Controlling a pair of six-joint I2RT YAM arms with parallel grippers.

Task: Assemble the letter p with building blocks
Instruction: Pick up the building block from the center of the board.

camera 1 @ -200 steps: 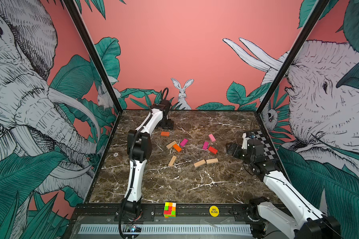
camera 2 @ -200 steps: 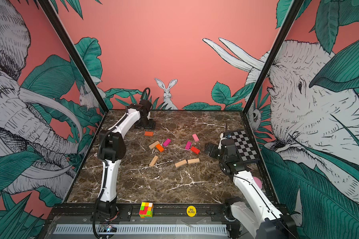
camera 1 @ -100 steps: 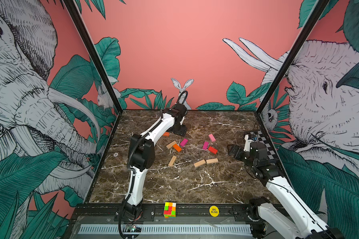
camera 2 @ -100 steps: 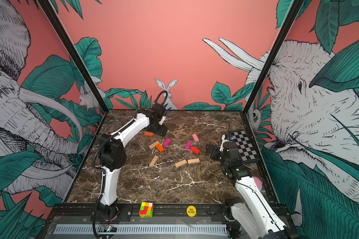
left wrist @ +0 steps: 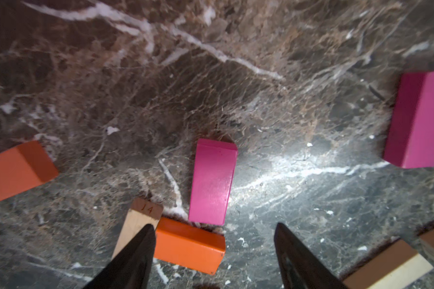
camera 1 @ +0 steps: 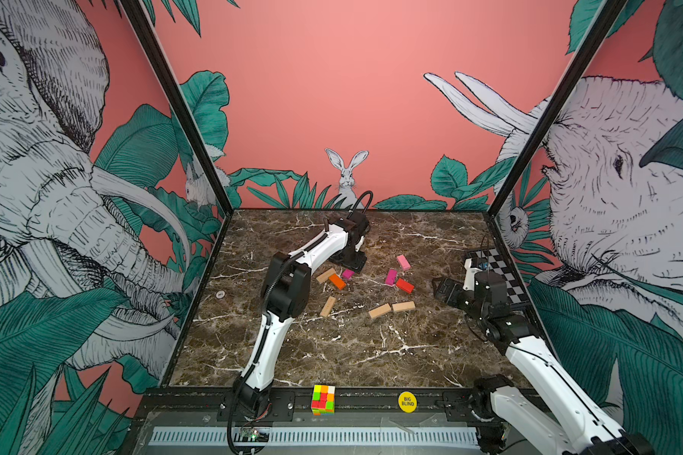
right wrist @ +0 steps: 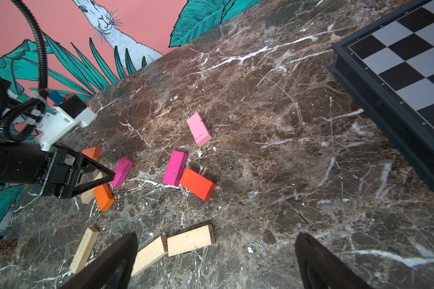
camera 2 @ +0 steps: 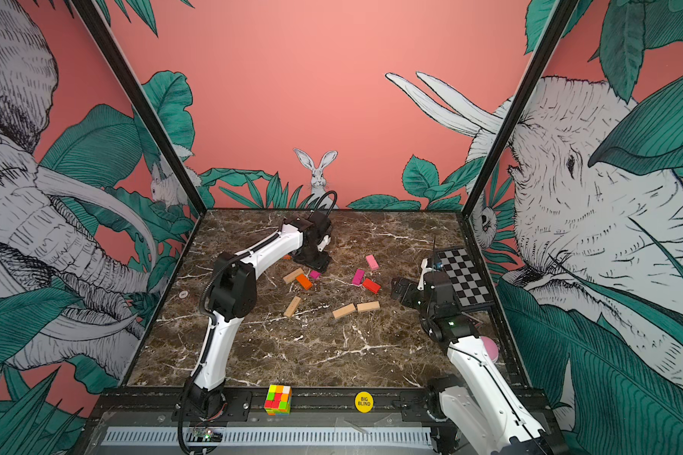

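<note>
Flat building blocks (camera 1: pixel 403 306), tan, orange, magenta, pink and red, lie scattered on the tabletop (camera 1: pixel 332 354); left claw (left wrist: pixel 214 224) and right claw (right wrist: pixel 217 234) stand wide.

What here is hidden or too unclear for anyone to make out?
- Magenta block: in a top view the left gripper covers part of it.
- Far orange block: partly behind the left gripper in the right wrist view.
- Pink round thing: mostly behind the right arm in a top view; unidentifiable.
- Small white disc: print too small to read in a top view.
- Tan blocks: cut off by the left wrist view's edge.
</note>
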